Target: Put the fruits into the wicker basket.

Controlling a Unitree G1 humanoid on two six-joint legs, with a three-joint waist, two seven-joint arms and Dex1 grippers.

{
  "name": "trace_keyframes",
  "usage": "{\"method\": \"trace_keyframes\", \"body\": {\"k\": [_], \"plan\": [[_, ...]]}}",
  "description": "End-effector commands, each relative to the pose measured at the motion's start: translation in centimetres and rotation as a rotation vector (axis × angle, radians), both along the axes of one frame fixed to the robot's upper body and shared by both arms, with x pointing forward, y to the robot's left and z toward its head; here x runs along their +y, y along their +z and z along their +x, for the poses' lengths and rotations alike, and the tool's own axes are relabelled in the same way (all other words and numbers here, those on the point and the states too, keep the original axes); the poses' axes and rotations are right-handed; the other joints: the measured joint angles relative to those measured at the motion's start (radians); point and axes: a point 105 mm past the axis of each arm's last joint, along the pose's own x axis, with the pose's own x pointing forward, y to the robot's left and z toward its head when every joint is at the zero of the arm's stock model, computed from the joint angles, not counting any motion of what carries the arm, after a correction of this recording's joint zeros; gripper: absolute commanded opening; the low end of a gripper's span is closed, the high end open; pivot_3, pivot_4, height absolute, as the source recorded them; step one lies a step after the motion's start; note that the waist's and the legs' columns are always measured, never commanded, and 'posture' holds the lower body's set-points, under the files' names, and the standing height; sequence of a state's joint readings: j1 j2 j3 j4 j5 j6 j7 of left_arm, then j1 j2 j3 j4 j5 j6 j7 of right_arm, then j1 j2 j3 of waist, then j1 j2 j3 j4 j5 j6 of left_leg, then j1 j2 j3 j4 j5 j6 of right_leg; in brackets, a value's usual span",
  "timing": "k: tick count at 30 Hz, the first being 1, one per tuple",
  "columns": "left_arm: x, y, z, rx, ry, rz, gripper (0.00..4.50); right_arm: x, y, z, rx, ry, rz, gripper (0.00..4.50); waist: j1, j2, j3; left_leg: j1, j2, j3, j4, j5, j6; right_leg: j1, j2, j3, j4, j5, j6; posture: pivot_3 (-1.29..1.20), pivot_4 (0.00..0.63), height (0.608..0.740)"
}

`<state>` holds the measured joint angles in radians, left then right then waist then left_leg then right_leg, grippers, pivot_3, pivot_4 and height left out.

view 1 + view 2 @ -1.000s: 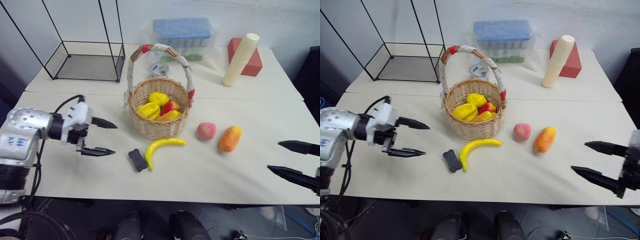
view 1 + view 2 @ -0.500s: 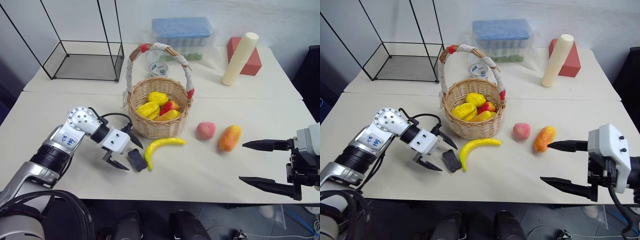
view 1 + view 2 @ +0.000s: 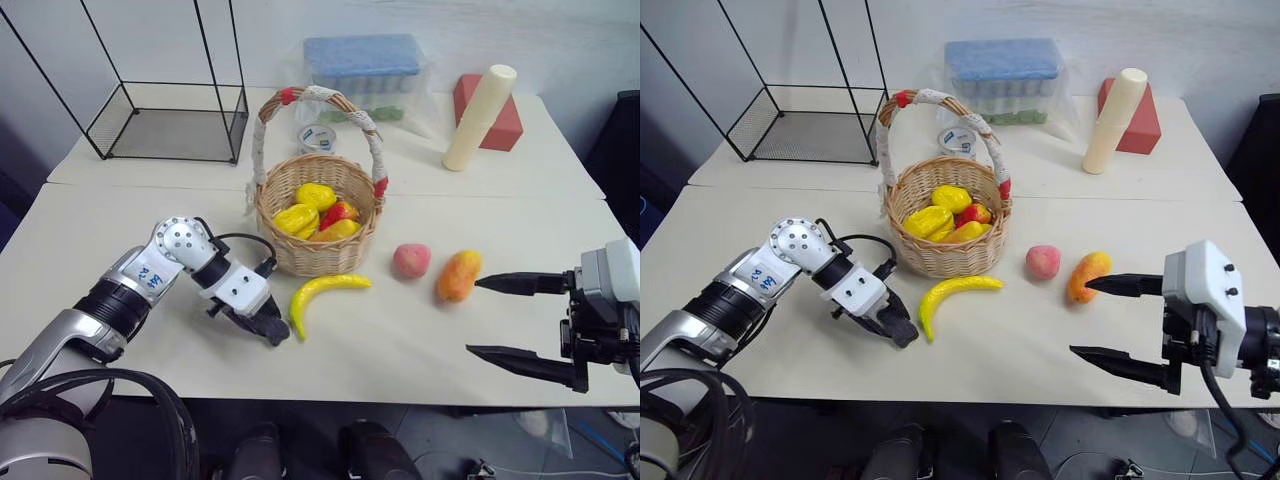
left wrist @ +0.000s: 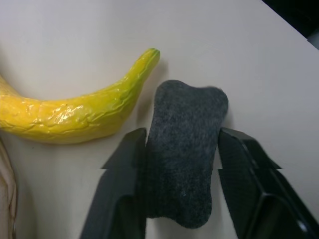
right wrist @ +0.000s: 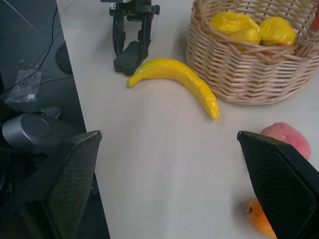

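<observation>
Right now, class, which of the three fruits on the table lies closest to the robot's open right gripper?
The mango: the oval orange-yellow fruit, with the right gripper's upper finger tip just beside it. The peach and banana lie further left.

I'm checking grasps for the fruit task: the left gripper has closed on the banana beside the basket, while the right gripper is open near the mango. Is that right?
Not quite. The left gripper has closed on the dark block, not the banana, which lies untouched next to it beside the basket; the left wrist view shows this. The right gripper is open near the mango.
</observation>
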<state>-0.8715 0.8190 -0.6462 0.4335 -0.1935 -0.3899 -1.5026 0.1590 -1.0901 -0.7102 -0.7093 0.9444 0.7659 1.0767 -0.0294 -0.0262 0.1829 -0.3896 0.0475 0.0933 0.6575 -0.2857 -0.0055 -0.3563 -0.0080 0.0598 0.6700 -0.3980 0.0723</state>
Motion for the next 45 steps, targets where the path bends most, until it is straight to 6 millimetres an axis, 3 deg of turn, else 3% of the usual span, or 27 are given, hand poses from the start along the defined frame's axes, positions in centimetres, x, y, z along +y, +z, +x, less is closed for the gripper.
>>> {"method": "trace_keyframes", "body": {"k": [1, 5, 9, 15, 18, 23, 26, 29, 32, 35, 38, 42, 45], "plan": [[1.4, 0.1, 0.0, 0.029, 0.029, 0.041, 1.31, 0.6, 0.4, 0.0, -0.022, 0.033, -0.005, 4.5, -0.001, 0.0, 0.0, 0.0, 0.0, 0.0, 0.0, 0.0, 0.0, 0.0, 0.0, 0.0, 0.0, 0.0, 0.0, 0.0, 0.15, 0.74], [2.6, 0.4, 0.8, 0.02, 0.238, -0.032, 1.31, 1.2, 0.6, 0.1, -0.029, 0.061, 0.021, 4.5, -0.005, 0.0, 0.0, 0.0, 0.0, 0.0, 0.001, 0.0, 0.0, -0.001, 0.0, 0.0, 0.002, 0.0, 0.0, 0.0, 0.15, 0.74], [4.8, 1.1, 0.6, 0.099, 0.562, -0.143, 1.31, 1.9, 0.8, 0.3, -0.036, 0.089, 0.048, 4.5, -0.017, 0.0, 0.0, 0.0, 0.001, -0.001, 0.001, 0.0, 0.0, -0.001, 0.0, 0.0, 0.004, 0.0, -0.001, 0.0, 0.15, 0.74], [13.3, -0.7, 2.0, -0.079, 1.083, -0.022, 1.31, 2.4, 0.7, 0.9, -0.049, 0.104, 0.059, 4.5, -0.027, 0.0, 0.0, 0.002, 0.001, -0.001, -0.001, -0.001, 0.003, 0.0, 0.0, -0.001, 0.004, -0.001, -0.001, 0.0, 0.15, 0.74], [15.7, -0.7, 2.5, -0.065, 1.308, -0.117, 1.31, 2.7, 0.3, 1.3, -0.05, 0.119, 0.063, 4.5, -0.03, 0.001, -0.001, 0.005, 0.001, -0.001, -0.002, -0.001, 0.003, 0.001, 0.0, -0.001, 0.005, -0.001, -0.001, 0.0, 0.15, 0.74], [16.5, 0.0, 2.6, -0.061, 1.383, -0.152, 1.31, 2.6, 0.1, 1.8, -0.056, 0.122, 0.06, 4.5, -0.03, 0.001, -0.001, 0.006, 0.001, -0.001, -0.006, 0.001, 0.001, 0.0, 0.0, -0.001, 0.008, -0.001, -0.001, 0.0, 0.15, 0.74], [17.1, 0.3, 2.4, -0.064, 1.389, -0.132, 1.94, 2.6, 0.0, 2.0, -0.059, 0.122, 0.058, 4.5, -0.03, 0.001, -0.001, 0.006, 0.001, -0.001, -0.007, 0.002, -0.001, -0.001, 0.0, -0.001, 0.008, -0.001, -0.002, 0.0, 0.15, 0.74], [17.2, 1.0, 2.5, -0.076, 1.374, -0.142, 2.87, 2.6, -0.2, 2.0, -0.061, 0.122, 0.054, 4.5, -0.031, 0.001, 0.0, 0.005, 0.001, 0.0, -0.008, 0.002, -0.001, -0.003, 0.0, -0.001, 0.008, -0.001, -0.002, 0.0, 0.15, 0.74], [16.6, 3.1, 3.0, -0.066, 1.344, -0.232, 3.75, 2.5, -0.2, 2.0, -0.064, 0.121, 0.051, 4.5, -0.027, 0.001, 0.0, 0.004, 0.001, 0.0, -0.007, 0.002, -0.001, -0.004, -0.001, -0.001, 0.008, -0.001, -0.002, 0.0, 0.15, 0.74], [14.2, 6.6, 2.6, 0.001, 1.215, -0.369, 3.75, 2.3, -0.2, 1.9, -0.063, 0.117, 0.048, 4.5, -0.024, -0.001, 0.001, 0.002, 0.001, -0.001, -0.007, 0.002, -0.001, -0.005, -0.001, -0.001, 0.007, -0.001, -0.002, 0.0, 0.15, 0.74], [9.7, 10.1, 0.0, 0.137, 0.974, -0.449, 3.75, 2.2, -0.4, 1.7, -0.063, 0.114, 0.042, 4.5, -0.02, -0.004, 0.002, 0.0, 0.0, -0.001, -0.006, 0.003, -0.003, -0.005, -0.002, -0.003, 0.006, -0.001, -0.002, 0.0, 0.15, 0.74], [5.7, 11.3, -3.6, 0.219, 0.716, -0.411, 3.75, 2.3, -1.0, 2.1, -0.091, 0.104, -0.005, 4.5, -0.021, -0.004, 0.002, 0.0, -0.001, -0.001, -0.006, 0.003, -0.003, -0.003, -0.003, -0.003, 0.003, -0.001, -0.002, 0.0, 0.15, 0.74], [4.5, 11.5, -5.0, 0.229, 0.609, -0.389, 3.75, 2.4, -1.5, 2.5, -0.111, 0.097, -0.037, 4.5, -0.027, -0.004, 0.002, 0.0, 0.0, -0.001, -0.006, 0.003, -0.003, -0.003, -0.002, -0.002, 0.002, -0.001, -0.002, 0.0, 0.15, 0.74]]}}
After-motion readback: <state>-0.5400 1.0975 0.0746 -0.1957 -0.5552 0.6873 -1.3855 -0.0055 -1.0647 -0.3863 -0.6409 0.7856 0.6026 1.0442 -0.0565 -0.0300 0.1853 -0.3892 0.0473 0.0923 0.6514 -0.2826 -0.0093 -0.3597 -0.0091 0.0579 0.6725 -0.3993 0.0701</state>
